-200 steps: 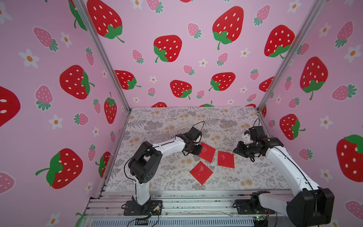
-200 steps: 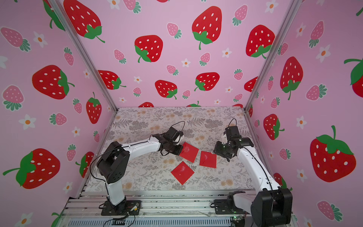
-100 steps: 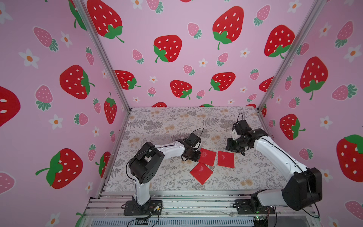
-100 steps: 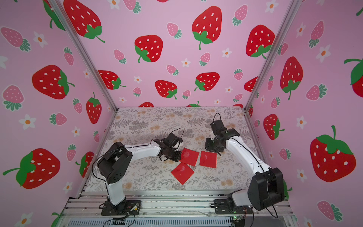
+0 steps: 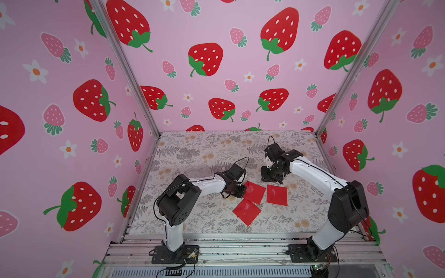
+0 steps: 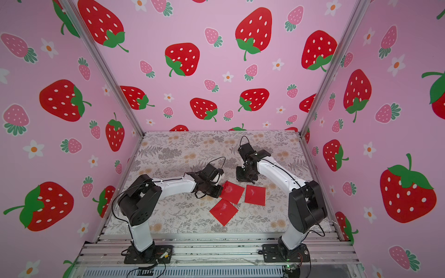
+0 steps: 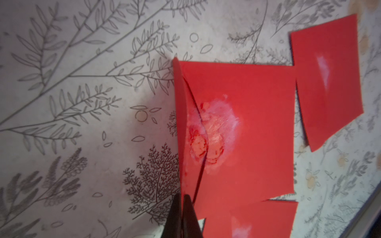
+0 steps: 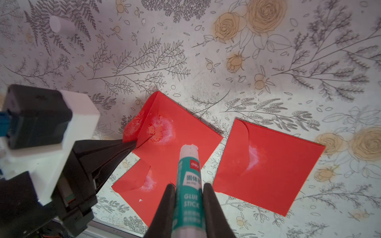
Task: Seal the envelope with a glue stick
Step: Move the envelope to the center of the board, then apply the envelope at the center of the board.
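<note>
Toward the surface's (image 5: 192, 149) front edge, the left end effector (image 8: 133, 143) pinched shut on an envelope's (image 8: 185, 131) flap (image 8: 132, 127), lifting it off the smeared glue, while the right end effector (image 8: 188, 186), closed around the glue stick (image 8: 188, 171), poised its bare tip above, seemingly to recoat.

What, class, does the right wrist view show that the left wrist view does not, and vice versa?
Only the right wrist view: the white glue stick with a teal label, tip exposed, gripped by the right fingers, plus the left arm's black-and-white wrist housing. Only the left wrist view: the lifted flap edge-on, close up. Both: three glue-smeared red square paper envelopes on the floral tablecloth, and the left fingers pinching one flap.
</note>
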